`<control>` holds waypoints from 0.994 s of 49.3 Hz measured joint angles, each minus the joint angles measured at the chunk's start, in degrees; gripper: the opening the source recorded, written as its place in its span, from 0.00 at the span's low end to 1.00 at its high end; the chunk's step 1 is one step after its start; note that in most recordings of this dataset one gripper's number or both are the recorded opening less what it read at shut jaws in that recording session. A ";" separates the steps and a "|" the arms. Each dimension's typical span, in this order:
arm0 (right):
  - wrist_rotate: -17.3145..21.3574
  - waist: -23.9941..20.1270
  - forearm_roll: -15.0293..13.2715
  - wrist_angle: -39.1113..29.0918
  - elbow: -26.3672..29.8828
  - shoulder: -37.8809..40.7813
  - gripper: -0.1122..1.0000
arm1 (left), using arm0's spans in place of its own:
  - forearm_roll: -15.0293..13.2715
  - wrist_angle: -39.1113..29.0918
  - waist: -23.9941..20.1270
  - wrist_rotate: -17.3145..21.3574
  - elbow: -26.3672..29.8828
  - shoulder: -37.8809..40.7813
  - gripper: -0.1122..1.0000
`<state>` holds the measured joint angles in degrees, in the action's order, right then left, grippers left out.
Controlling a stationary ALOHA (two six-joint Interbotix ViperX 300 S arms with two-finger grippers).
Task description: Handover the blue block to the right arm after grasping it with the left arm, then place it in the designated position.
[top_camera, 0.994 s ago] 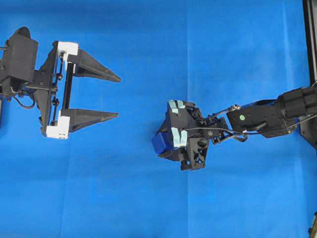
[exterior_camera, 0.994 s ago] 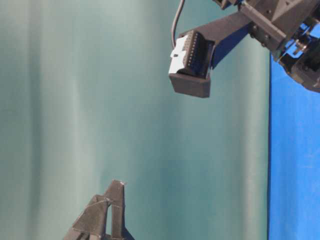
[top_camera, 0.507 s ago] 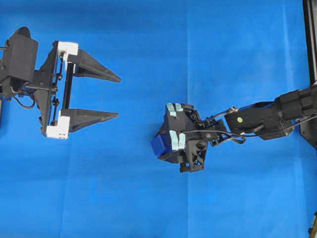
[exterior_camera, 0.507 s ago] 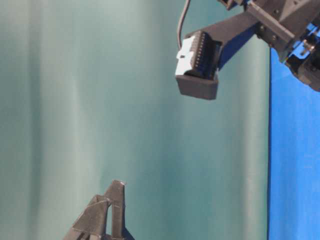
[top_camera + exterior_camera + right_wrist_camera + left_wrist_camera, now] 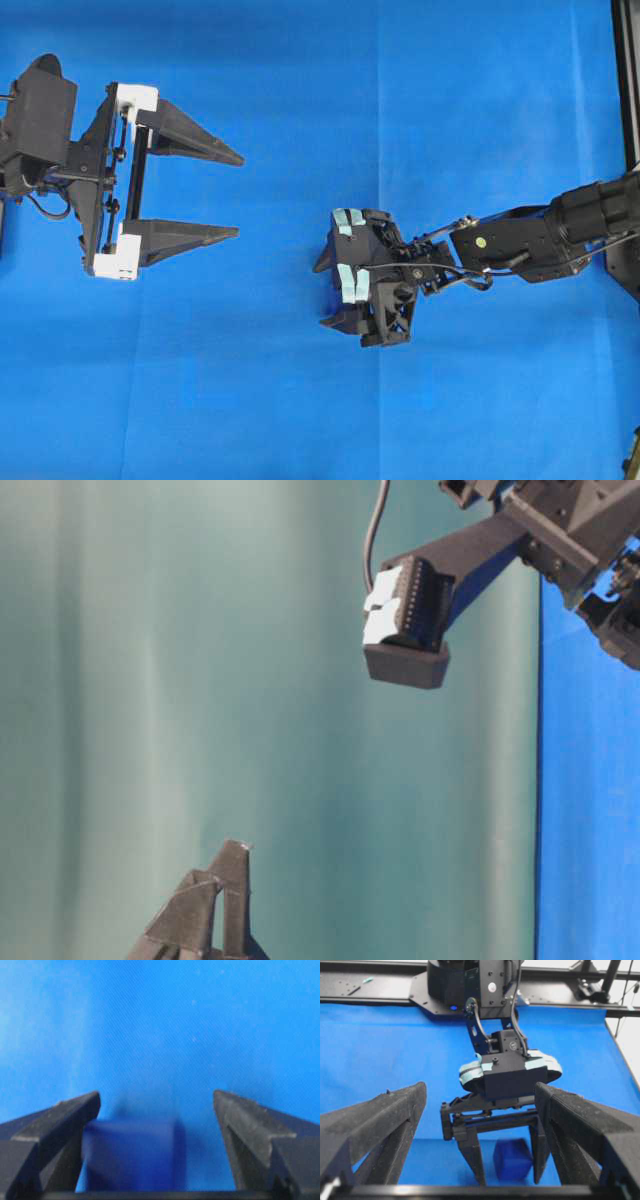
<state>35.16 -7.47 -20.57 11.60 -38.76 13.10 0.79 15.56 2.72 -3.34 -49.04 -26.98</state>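
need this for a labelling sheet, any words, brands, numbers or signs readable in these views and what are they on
None: no view shows a readable word, brand, number or sign.
Right arm: one small round green dot, with no text on it.
Right gripper: pale teal tape strips on its cap, blank.
Left gripper: white brackets, unmarked.
Blue block and blue cloth: plain.

Left arm (image 5: 40, 130) sat at left edge of overhead view, reaching level toward middle. Left gripper (image 5: 238, 195) was wide open, both long fingers (image 5: 375, 1125) spread far apart, nothing between them. Right arm (image 5: 540, 240) came in from right, wrist tipped down and rolled a bit. Right gripper (image 5: 325, 293) pointed downward, jaws parted; fingertips (image 5: 75, 1110) stood clearly apart in its own wrist cam. Grippers were well apart.
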 measured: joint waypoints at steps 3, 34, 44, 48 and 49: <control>0.00 0.00 0.00 -1.41 0.00 -1.05 0.82 | 0.00 -0.18 0.00 0.00 0.00 0.00 0.93; -0.70 0.00 -0.26 -20.30 0.00 -24.79 0.82 | 0.00 -0.18 0.00 0.00 -0.09 0.00 0.93; -0.88 0.00 -1.14 -25.66 0.00 -32.52 0.82 | 0.00 -0.18 0.00 0.00 0.00 0.00 0.93; -0.88 0.00 -1.41 -27.51 0.00 -35.07 0.82 | 0.00 -0.18 0.00 0.00 -0.09 0.00 0.93; -0.88 0.09 -1.49 -27.86 0.00 -35.68 0.82 | 0.00 -0.18 0.00 0.00 0.00 0.00 0.93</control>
<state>34.28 -7.38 -22.06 -16.26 -38.76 -22.59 0.79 15.38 2.72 -3.34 -49.04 -26.98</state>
